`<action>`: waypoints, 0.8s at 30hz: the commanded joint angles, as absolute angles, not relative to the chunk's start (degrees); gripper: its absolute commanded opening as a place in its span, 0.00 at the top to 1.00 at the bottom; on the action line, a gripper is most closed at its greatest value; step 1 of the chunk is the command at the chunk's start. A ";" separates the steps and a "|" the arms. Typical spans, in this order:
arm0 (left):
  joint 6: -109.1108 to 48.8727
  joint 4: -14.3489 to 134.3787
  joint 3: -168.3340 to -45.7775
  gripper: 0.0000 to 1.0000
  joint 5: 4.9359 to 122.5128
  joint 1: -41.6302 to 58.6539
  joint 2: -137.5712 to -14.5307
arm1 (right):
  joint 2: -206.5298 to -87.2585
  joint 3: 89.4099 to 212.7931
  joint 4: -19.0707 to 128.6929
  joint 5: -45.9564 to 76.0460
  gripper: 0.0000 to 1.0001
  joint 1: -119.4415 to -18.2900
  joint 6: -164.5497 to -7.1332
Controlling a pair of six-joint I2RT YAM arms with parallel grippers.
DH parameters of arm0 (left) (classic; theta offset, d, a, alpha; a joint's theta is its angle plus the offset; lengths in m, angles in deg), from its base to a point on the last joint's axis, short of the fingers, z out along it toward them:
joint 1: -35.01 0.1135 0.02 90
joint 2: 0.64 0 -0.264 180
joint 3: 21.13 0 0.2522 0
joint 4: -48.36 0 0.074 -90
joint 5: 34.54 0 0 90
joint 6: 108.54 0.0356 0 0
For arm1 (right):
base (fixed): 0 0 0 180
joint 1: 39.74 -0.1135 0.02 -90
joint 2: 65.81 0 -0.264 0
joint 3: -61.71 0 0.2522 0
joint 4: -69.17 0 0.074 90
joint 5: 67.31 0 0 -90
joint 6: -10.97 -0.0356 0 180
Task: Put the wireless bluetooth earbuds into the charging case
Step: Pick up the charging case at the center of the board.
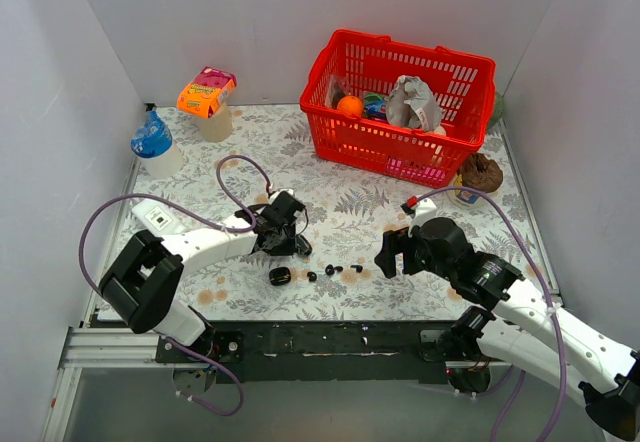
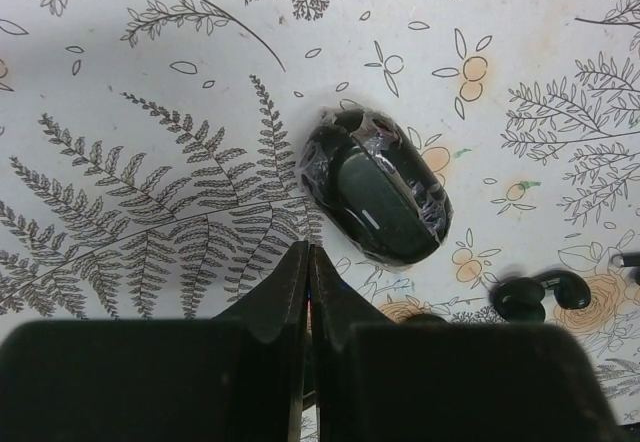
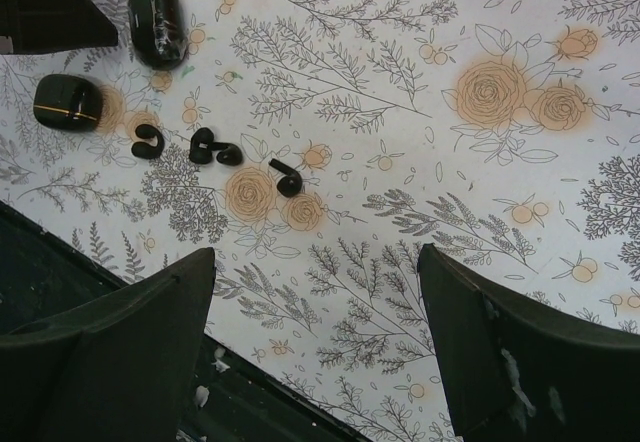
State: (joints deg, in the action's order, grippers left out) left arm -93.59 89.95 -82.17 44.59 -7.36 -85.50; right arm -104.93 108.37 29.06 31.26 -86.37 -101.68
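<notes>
Four tiny black earbuds (image 1: 335,269) lie in a row on the floral cloth near the front edge; they also show in the right wrist view (image 3: 213,148). A black rounded case (image 1: 279,276) with a gold line (image 3: 67,102) lies closed to their left. A black oval piece (image 2: 375,187) wrapped in clear film lies just beyond my left gripper (image 2: 308,252), which is shut and empty. One earbud (image 2: 540,292) lies to its right. My right gripper (image 3: 315,252) is open and empty, above the cloth to the right of the earbuds (image 1: 388,255).
A red basket (image 1: 470,67) with an orange and other items stands at the back right. A blue-capped bottle (image 1: 152,140) and an orange-lidded cup (image 1: 207,97) stand at the back left. A brown object (image 1: 482,172) lies right of the basket. The table's black front edge (image 3: 60,272) is close.
</notes>
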 commanded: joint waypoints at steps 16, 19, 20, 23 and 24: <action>-96.15 84.97 -83.05 1.00 46.76 -9.55 -89.59 | -103.34 109.13 30.36 31.03 0.10 -86.76 -101.70; -96.50 84.36 -83.23 1.00 47.02 -9.64 -89.85 | -103.17 108.95 30.18 31.21 0.10 -86.67 -101.70; -96.50 84.18 -83.31 1.00 47.03 -9.64 -90.11 | -103.08 108.87 30.18 31.21 0.10 -86.67 -101.70; -96.76 83.91 -83.58 1.00 47.38 -9.64 -90.56 | -102.90 108.78 29.92 31.12 0.10 -86.67 -101.88; -96.85 83.92 -83.49 1.00 47.46 -9.72 -90.56 | -102.90 108.78 30.01 31.12 0.10 -86.76 -101.97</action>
